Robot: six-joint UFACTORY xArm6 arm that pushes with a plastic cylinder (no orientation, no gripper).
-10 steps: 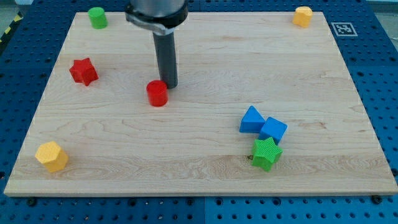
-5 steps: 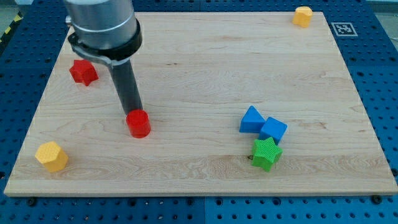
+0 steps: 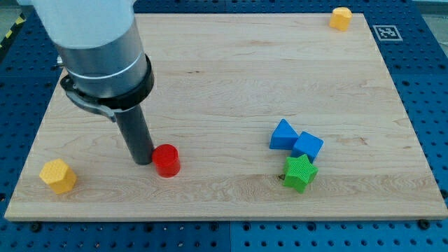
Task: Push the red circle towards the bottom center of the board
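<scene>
The red circle (image 3: 166, 160) is a short red cylinder lying left of the board's middle, toward the view's bottom. My tip (image 3: 142, 160) stands on the board right at the circle's left side, touching it or nearly so. The rod rises from there to the arm's grey body, which fills the view's upper left and hides the board behind it.
A yellow hexagon block (image 3: 57, 175) sits at the bottom left. A blue triangle (image 3: 283, 134), a blue cube (image 3: 307, 146) and a green star (image 3: 299, 172) cluster at the right. A yellow block (image 3: 341, 17) sits at the top right corner of the wooden board (image 3: 231, 84).
My tip has moved down and left across the board. The red circle has slid down, then slightly right. The arm now hides the red star and the green block.
</scene>
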